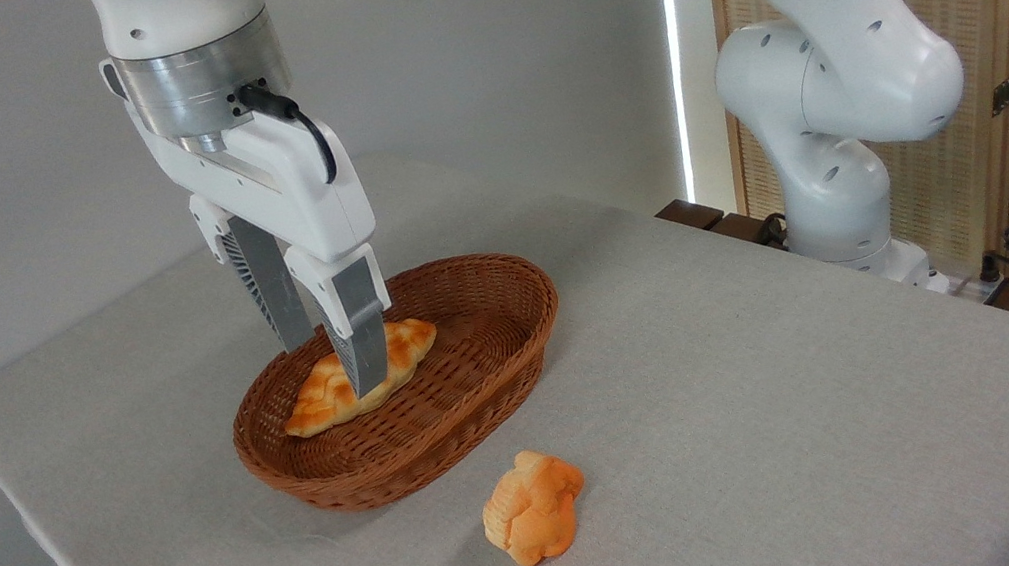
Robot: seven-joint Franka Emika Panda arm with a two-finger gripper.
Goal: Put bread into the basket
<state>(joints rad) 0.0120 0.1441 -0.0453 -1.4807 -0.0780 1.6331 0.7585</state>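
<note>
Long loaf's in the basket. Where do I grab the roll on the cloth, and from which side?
Come straight down on the roll: it sits alone on the table just in front of the basket, nothing above it. Close across its narrower middle, probably left to right in the picture, since the knobbly lump looks longer front to back. The gripper is open over the loaf.
</note>
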